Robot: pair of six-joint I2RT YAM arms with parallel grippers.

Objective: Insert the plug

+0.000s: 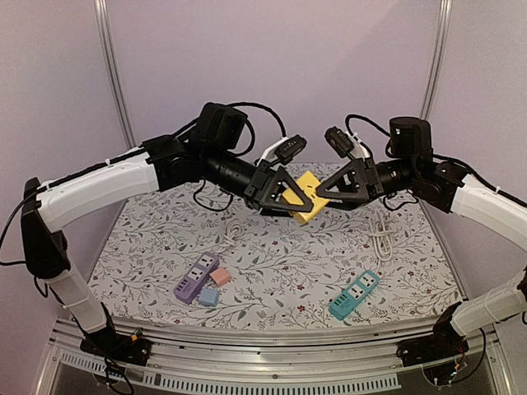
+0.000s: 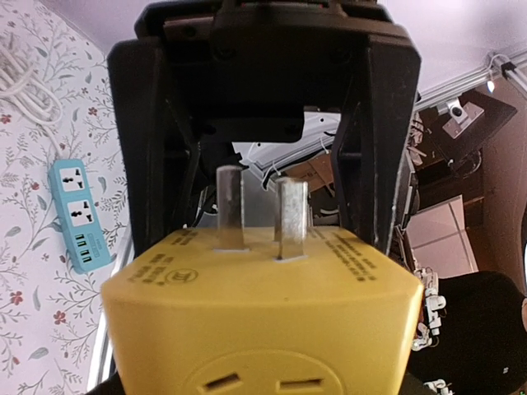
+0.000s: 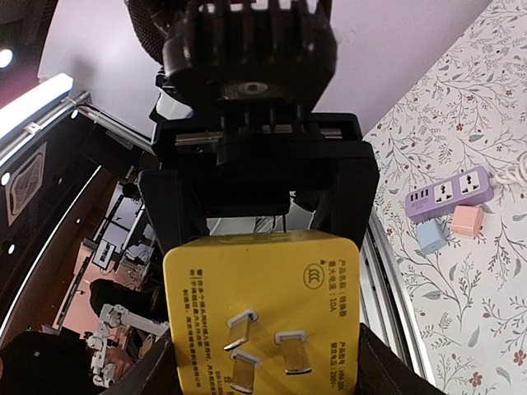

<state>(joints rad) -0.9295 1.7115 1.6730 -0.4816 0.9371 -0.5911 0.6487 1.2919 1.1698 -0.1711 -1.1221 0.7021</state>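
Above floral mat point(image 1: 272, 263), left gripper point(image 1: 290, 197) clamps yellow adapter point(image 1: 308, 183) mid-air, I judge for handover; right gripper point(image 1: 325, 197) flanks it, whether gripping I cannot tell; prongs point(image 3: 263, 350) bare for insertion.

Sheathed in glossy white along the long links of the left arm point(image 1: 99, 185) and right arm point(image 1: 490, 210); matte black at joints, elbows and bases. Trailed by thin black cables point(image 1: 263, 108) looping off the wrists. Finished with a black, triangular-framed left claw point(image 1: 286, 200) and right claw point(image 1: 328, 197), each topped by a small black camera on a white bracket. Ribbed like a heat sink behind the left claw's frame.
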